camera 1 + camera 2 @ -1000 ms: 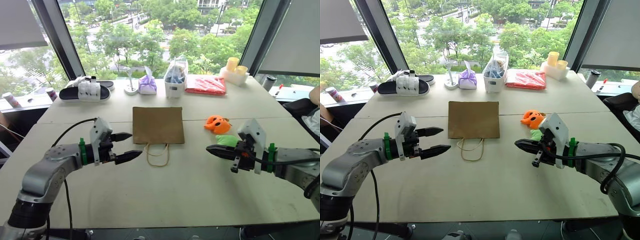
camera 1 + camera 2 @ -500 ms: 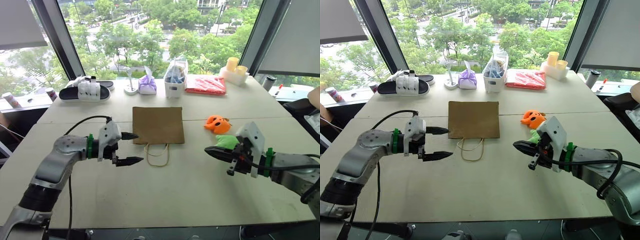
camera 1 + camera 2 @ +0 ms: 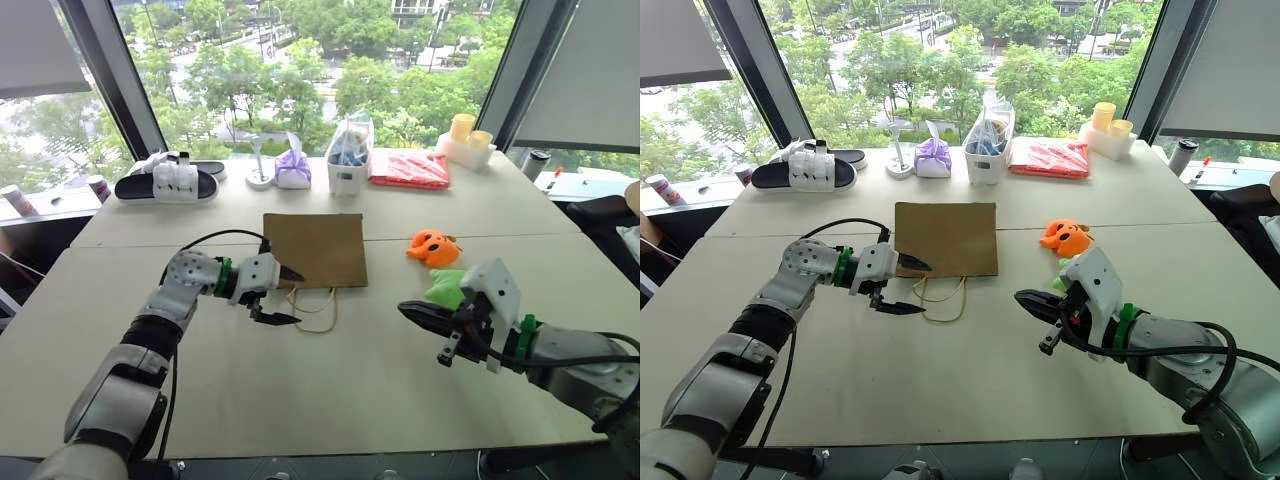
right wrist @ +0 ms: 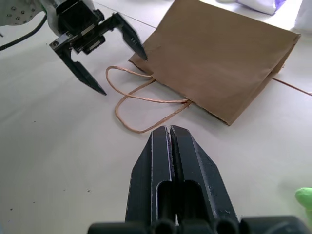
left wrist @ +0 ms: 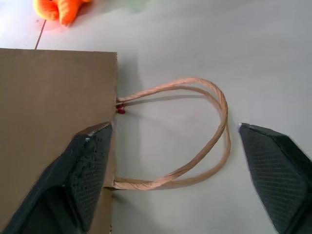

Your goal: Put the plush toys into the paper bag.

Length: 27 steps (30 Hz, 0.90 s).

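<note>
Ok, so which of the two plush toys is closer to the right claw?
The green plush toy. It lies just beyond the right claw, nearly beside the arm, while the orange plush toy with dark face markings sits farther back on the table, toward the windows.

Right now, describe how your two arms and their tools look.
Both arms are silver-grey metal with a green ring at the wrist and a thin black cable alongside. Each ends in a pale grey housing carrying a tool, left tool and right tool, with two pointed black fingers.

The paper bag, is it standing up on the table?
No, the paper bag lies flat on the table, with its loop handles spread out on the tabletop.
</note>
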### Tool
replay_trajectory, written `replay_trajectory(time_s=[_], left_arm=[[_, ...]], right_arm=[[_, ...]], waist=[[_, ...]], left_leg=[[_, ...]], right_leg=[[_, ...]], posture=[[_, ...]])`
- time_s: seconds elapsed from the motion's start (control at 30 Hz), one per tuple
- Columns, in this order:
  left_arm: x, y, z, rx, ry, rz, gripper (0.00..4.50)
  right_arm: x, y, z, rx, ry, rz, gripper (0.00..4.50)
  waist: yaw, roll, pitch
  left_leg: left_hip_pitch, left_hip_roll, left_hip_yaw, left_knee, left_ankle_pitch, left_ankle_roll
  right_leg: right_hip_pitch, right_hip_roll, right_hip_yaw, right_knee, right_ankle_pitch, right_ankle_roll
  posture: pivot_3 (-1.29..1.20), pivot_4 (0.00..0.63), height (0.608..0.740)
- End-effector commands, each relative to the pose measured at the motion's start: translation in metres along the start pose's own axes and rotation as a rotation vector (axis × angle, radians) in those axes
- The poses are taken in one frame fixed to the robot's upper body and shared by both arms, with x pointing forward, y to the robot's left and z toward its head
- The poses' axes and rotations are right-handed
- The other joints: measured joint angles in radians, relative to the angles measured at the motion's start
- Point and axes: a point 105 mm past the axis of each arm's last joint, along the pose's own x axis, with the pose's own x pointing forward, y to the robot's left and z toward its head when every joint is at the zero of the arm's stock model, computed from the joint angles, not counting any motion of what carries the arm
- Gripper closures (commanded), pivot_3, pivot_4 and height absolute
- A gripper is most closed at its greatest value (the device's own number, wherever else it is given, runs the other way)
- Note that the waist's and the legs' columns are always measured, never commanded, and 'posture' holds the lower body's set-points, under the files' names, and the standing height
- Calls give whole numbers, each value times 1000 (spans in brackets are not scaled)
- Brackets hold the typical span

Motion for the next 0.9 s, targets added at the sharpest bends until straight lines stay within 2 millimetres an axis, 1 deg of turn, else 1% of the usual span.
replay_trajectory(time_s=[0.03,0.1,0.17,0.2,0.3,0.37,0.47,0.57,0.73,0.8,0.9], left_arm=[[-1,13,10,61,-18,22,2255],[0,14,11,65,-24,23,3254],[-2,17,16,59,-53,21,4253],[-3,18,19,51,-67,21,4492],[-6,24,32,-2,-134,26,4492],[-6,36,49,-71,-214,61,4492],[-8,50,71,-162,-306,92,4492],[-8,53,87,-209,-358,87,4492],[-9,51,104,-241,-399,68,4492],[-10,50,109,-255,-411,65,4492],[-11,44,114,-268,-419,49,4492]], right_arm=[[-2,6,8,-33,-30,-9,4500],[-3,6,6,-32,-23,-19,4500],[-4,8,3,-22,-20,-20,4500],[-3,10,2,-18,-19,-18,4500],[0,13,0,-9,-15,-18,4500],[5,15,0,1,-28,-23,4500],[20,11,2,10,-49,-54,4500],[42,13,3,15,-58,-55,4500],[78,5,-7,11,-15,-92,4500],[99,-5,-15,10,15,-140,4500],[127,-22,-17,9,0,-222,4500]], waist=[[1,-1,0],[1,-1,0],[1,-1,0],[1,-1,0],[-1,-1,0],[-1,-1,0],[-2,-1,1],[-9,-1,0],[-30,-1,0],[-33,-1,0],[-33,-1,0]], left_leg=[[-1,0,0,1,0,0],[-2,0,0,5,-1,1],[-4,-1,0,8,-1,2],[-4,-1,0,8,-1,2],[-5,-1,-1,9,-1,2],[-5,-1,-1,10,-1,2],[-5,-1,-2,11,-1,2],[-5,-1,-3,11,-1,2],[-5,-2,-6,10,0,0],[-5,-2,-6,10,0,0],[-4,-2,-5,10,1,-1]], right_leg=[[0,0,0,0,0,1],[0,0,0,1,1,2],[0,0,0,1,1,2],[0,0,0,1,2,3],[0,0,0,1,2,4],[0,1,0,2,3,4],[0,1,-1,3,3,4],[0,1,-1,4,3,4],[-3,1,-1,7,3,4],[-4,1,-1,8,3,4],[-5,0,-1,11,3,4]], posture=[[0,150,740],[0,150,740],[0,150,740],[0,150,740],[0,150,740],[0,150,740],[0,150,740],[0,150,740],[0,150,740],[0,150,740],[0,150,740]])
